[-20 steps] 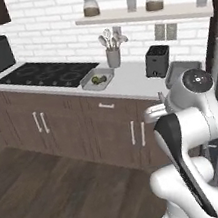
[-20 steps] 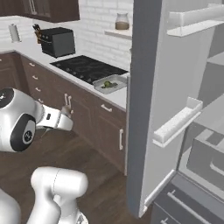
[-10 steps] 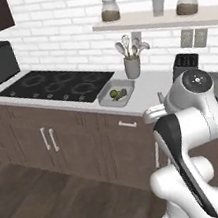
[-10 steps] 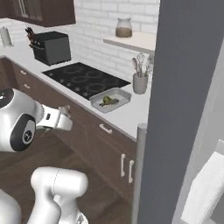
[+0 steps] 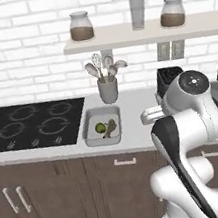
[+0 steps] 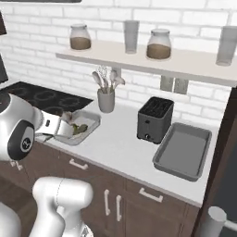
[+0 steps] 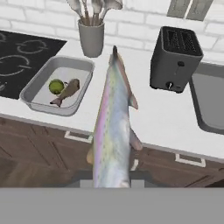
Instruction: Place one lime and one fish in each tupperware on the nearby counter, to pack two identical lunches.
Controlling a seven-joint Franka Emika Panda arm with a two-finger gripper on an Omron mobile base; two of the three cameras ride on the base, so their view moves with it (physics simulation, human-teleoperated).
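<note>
The jaws are closed on the silvery fish (image 7: 113,131), which sticks out lengthwise ahead of the hand, above the front edge of the counter (image 7: 144,118). The pale tub (image 5: 102,128), left of the toaster (image 6: 155,119) and next to the hob (image 5: 30,126), already holds a lime (image 7: 56,86) and the brown fish (image 7: 66,92), so that lunch looks packed. This fish should go to the darker tub (image 6: 182,151), right of the toaster and seemingly bare inside, though its near wall hides part of the floor. Carry the fish right, high enough to pass the toaster, line its length up with the tub's long side, lower it inside the rim, then let go so it lies flat.
</note>
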